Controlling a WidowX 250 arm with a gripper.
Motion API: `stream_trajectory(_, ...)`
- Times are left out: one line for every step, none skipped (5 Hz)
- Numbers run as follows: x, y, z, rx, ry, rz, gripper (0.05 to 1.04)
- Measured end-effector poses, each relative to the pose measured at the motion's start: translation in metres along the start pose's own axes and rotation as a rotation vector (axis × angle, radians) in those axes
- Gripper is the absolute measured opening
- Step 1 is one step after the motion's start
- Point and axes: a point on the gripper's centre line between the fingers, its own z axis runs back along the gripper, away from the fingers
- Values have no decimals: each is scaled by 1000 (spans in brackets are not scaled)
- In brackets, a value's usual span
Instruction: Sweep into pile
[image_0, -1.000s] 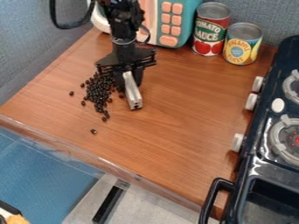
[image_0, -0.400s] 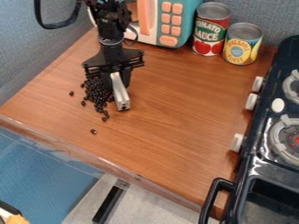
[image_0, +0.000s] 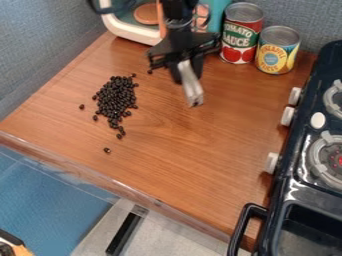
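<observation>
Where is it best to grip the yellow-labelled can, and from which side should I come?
I would come from above and close the jaws around the upper wall of the yellow-labelled can. It stands upright, and its round wall allows several grip directions. The red-labelled can stands close beside it, so keep the jaws off that side.

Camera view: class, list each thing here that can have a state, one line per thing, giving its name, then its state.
Beans: mostly heaped loosely, a few strays apart
Metal bar: gripped, slanting down
Pincer: closed on the bar
Red can: upright
Yellow can: upright
Toy microwave: partly hidden, door state unclear
Stove: on or off unclear
</observation>
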Motion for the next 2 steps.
stream_trajectory(-1, -8, -22, 21, 37, 18, 378)
stream_trajectory(6, -4, -38, 55, 32, 50, 378)
